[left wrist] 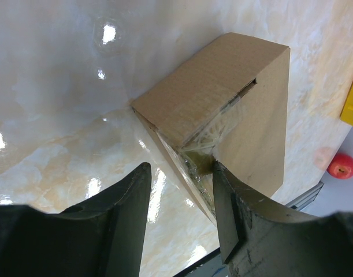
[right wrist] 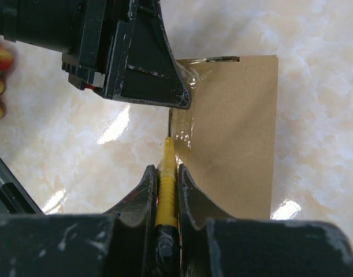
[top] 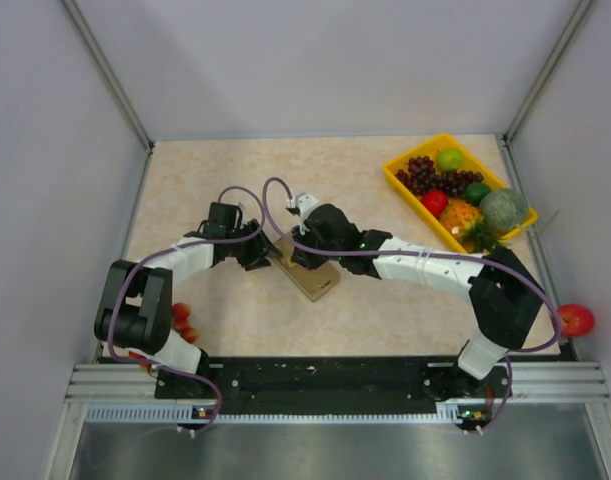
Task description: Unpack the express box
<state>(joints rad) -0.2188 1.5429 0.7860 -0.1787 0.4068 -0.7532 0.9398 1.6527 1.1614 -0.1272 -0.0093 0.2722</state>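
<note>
1. express box point(top: 310, 272) sits mid-table between the two arms, lying flat, long axis diagonal in the top view, running from far-left to near-right
2. right gripper point(right wrist: 166, 173) is pinched tight on a thin yellow blade tool point(right wrist: 167, 173); tool points straight ahead of the fingers, tip at the box's left long edge where the clear tape point(right wrist: 185, 124) runs
3. Key relation: blade lies parallel to that taped edge, tip right on the seam line, box body off to the right of the fingers in the wrist view. My read: the next stroke is a cut along the long edge, so the blade heading must stay in line with the seam
4. left gripper point(left wrist: 179, 190) is about half open, jaws straddling the near corner of the box end; one finger point(left wrist: 237, 213) is against the taped end face, the other is off the box over bare table. Can't tell if it is actually clamping or just bracing
5. Both grippers are at the box, left at the far-left end, right over it
6. table point(top: 215, 170) is glossy marble-pattern, looks slick, so the box may slide under a blade push unless braced
7. Room: yellow tray point(top: 410, 195) of fruit is well apart at far right; red apple point(top: 576, 319) at the right edge, small red fruit point(top: 182, 318) by the left arm, none in the cut path
</note>
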